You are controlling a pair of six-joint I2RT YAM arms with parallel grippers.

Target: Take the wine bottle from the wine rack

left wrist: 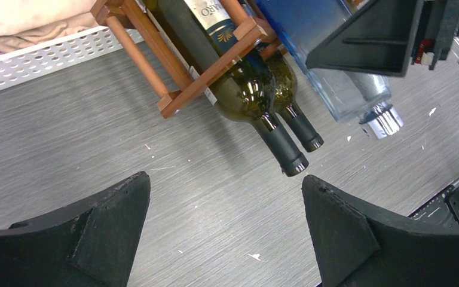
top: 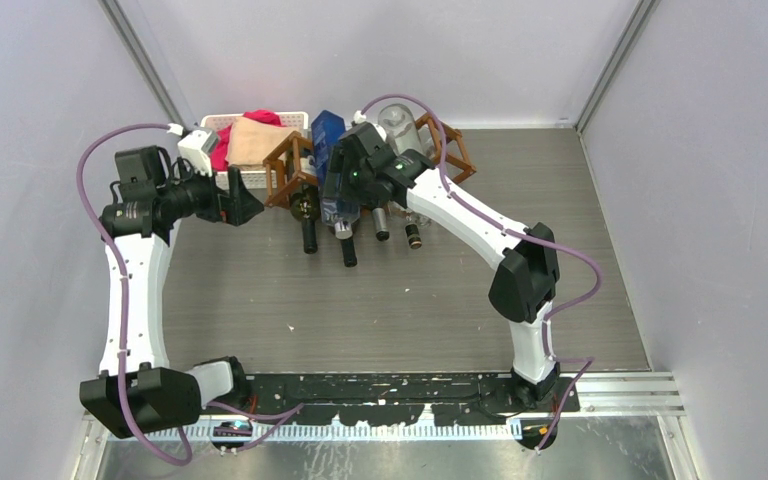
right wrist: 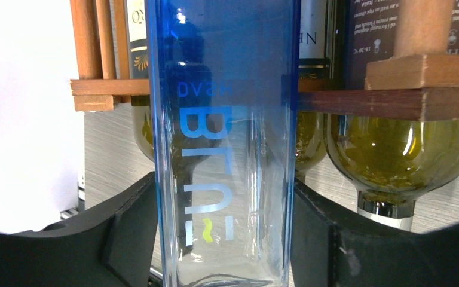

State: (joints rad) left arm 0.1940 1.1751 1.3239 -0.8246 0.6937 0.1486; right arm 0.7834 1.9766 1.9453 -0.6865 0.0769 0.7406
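At the far edge of the bench [top: 380, 300], blue bottle [right wrist: 227, 119] is pinched by right gripper [right wrist: 224, 206] at wine rack [right wrist: 394, 89]; left gripper [left wrist: 224, 203] is spread.

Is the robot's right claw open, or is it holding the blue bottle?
Holding it. The right gripper is shut on the blue bottle; both fingers touch its sides.

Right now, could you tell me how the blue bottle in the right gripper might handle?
The blue bottle looks like smooth glass, so it is probably slippery and breakable. Its flat sides should resist rolling and seat well in the right gripper.
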